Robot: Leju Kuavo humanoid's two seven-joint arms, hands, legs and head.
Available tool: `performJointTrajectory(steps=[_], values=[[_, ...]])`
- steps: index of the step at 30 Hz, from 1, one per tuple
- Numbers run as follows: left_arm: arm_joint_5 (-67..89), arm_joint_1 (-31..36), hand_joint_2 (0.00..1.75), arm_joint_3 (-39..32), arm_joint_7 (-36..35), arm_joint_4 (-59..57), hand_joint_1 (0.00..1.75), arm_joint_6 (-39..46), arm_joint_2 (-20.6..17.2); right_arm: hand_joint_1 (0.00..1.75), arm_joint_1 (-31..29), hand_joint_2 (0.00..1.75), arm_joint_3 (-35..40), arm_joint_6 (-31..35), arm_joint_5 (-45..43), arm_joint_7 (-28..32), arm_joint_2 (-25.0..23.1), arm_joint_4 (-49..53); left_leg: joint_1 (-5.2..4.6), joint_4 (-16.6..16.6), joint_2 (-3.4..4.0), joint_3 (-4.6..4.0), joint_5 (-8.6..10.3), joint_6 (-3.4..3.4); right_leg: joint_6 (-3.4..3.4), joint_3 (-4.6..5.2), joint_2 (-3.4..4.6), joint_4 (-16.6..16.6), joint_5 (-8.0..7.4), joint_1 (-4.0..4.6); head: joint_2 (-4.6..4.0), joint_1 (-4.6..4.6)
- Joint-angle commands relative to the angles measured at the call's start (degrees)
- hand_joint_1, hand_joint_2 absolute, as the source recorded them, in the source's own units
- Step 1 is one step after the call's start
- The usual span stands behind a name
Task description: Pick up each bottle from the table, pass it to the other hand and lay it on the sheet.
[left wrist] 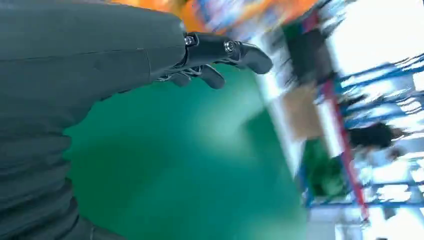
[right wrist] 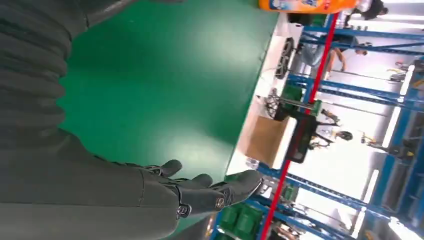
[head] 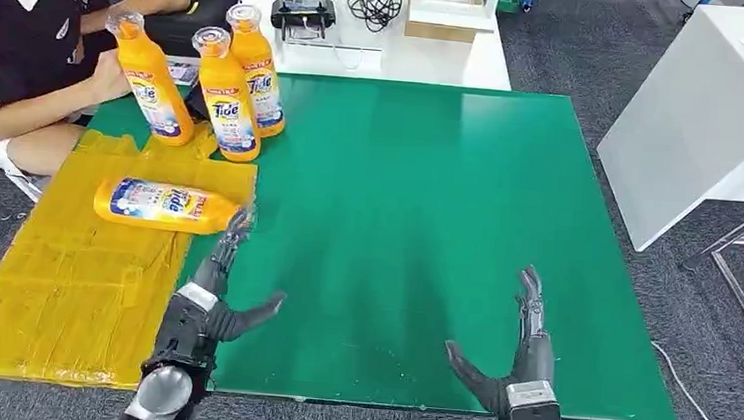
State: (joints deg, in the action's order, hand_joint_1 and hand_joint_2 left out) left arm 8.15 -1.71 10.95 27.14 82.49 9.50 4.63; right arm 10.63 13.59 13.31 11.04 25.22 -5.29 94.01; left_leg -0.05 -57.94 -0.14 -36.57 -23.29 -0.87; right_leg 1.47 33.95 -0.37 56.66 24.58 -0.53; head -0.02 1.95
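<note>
Bottle (head: 163, 205), orange with a Tide label, lies on its side on the yellow sheet (head: 70, 297), its cap end toward three o'clock at the sheet's edge, where the left hand (head: 216, 288) reaches with straight fingertips (head: 236, 227) touching or just short of the cap; which, I cannot tell. That hand is released, fingers extended and thumb spread, grasping nothing. At twelve o'clock from the lying bottle three more Tide bottles stand upright: the leftmost bottle (head: 153, 77) and the middle bottle (head: 225, 93) at the far edge of the sheet, the rightmost bottle (head: 257, 71) just beside the middle one on the green surface (head: 429, 204). The right hand (head: 517, 352) hovers over the near part of the surface, well apart from all the bottles, at about four o'clock from the lying one, fingers straight and thumb out, empty. A person (head: 30, 43) in a black and white shirt sits at ten o'clock, a hand by the leftmost bottle. Beyond the surface a white table (head: 440, 60) carries a cardboard box (head: 449, 5) and cables (head: 374, 5).
</note>
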Motion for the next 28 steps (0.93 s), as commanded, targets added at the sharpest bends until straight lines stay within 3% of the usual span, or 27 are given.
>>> performJointTrajectory(steps=[1,9,10,17,28], values=[[-5.46,-2.87,1.75,1.48,-3.96,-2.29,0.00,-4.82,0.71,0.00,0.37,1.75,-2.09,2.61,1.95,-0.19,-0.81,-4.12,0.00,0.07,0.01,0.20,-0.04,0.03,-0.01,-0.21,0.02,-0.08,0.04,0.00,0.00,0.00],[-6.99,-2.85,1.75,0.59,-2.70,-1.74,0.00,-4.69,0.82,0.00,-0.48,1.75,-2.72,2.16,-1.29,0.53,-1.77,-4.14,0.04,0.07,0.01,0.31,-0.09,0.06,-0.04,-0.36,0.03,-0.10,0.07,0.08,0.00,0.00],[-3.49,-3.33,1.75,-0.07,-1.63,-0.19,0.00,0.72,1.94,0.00,0.07,1.75,-2.84,2.73,-1.17,0.54,-1.80,-3.39,0.02,0.07,0.02,0.21,-0.05,0.05,-0.03,-0.24,0.04,-0.08,0.03,0.07,0.00,0.00],[-1.06,-3.80,1.75,0.38,0.18,2.37,0.00,4.52,2.36,0.00,0.17,1.75,-2.60,3.44,-0.48,0.50,-1.36,-3.53,0.03,0.04,-0.03,0.21,-0.07,0.05,-0.02,-0.26,0.00,-0.06,0.06,0.07,0.00,0.00],[-0.56,-3.32,1.75,0.96,0.82,2.22,0.00,5.81,2.43,0.00,-0.81,1.75,-2.44,3.20,-0.10,0.49,-1.04,-4.39,0.05,0.07,-0.02,0.37,-0.11,0.07,-0.04,-0.45,0.01,-0.11,0.10,0.09,0.00,0.00]])
